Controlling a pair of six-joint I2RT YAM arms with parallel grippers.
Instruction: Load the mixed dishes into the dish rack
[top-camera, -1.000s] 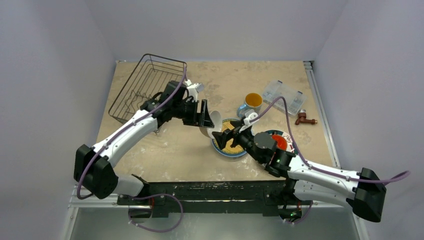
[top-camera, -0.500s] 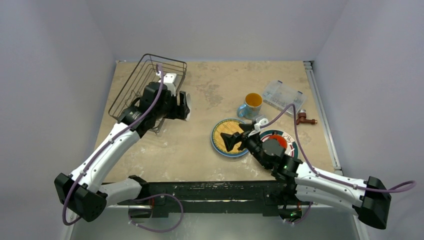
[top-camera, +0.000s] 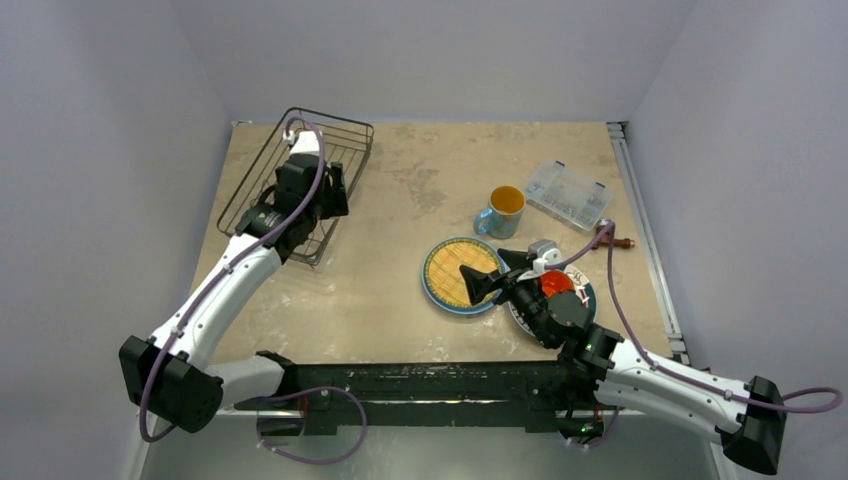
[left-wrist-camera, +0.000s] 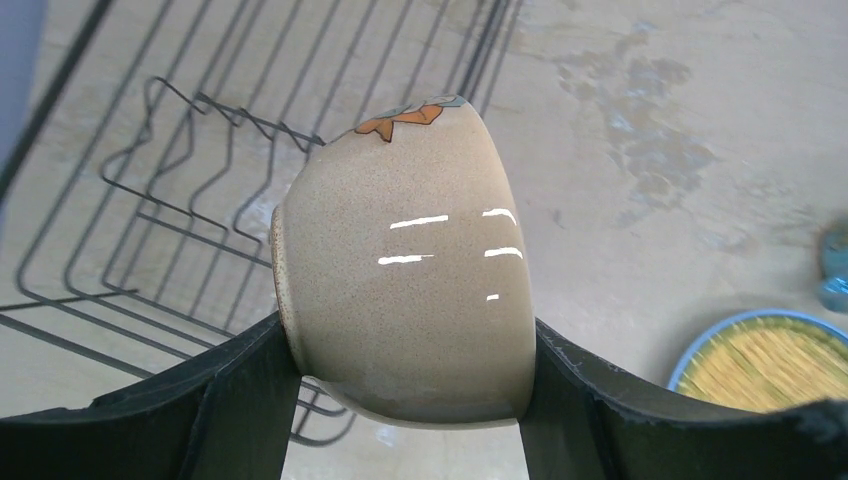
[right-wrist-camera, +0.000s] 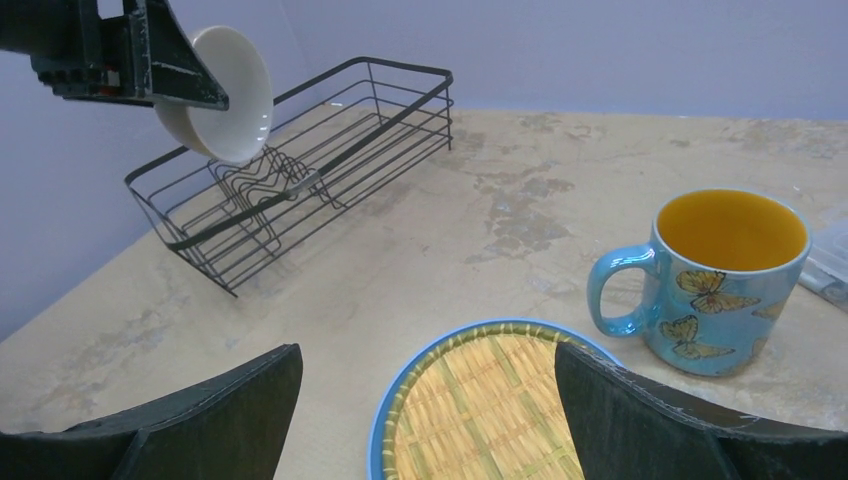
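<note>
Left wrist view: left gripper (left-wrist-camera: 405, 345) squeezes the cream cup (left-wrist-camera: 400, 290) sideways above the dish rack (top-camera: 340, 118) at 10 o'clock on the surface. Lower slowly, let go only once it rests on wires. Right gripper (right-wrist-camera: 425, 360) gapes wide, empty, over the yellow plate (right-wrist-camera: 480, 400)

Over on my right, a clear plastic compartment box (top-camera: 568, 195) sits askew on the tan, blotchy table (top-camera: 400, 290). Just beside it, on my side, lies a small reddish-brown piece (top-camera: 622, 242) — too small for me to name.
</note>
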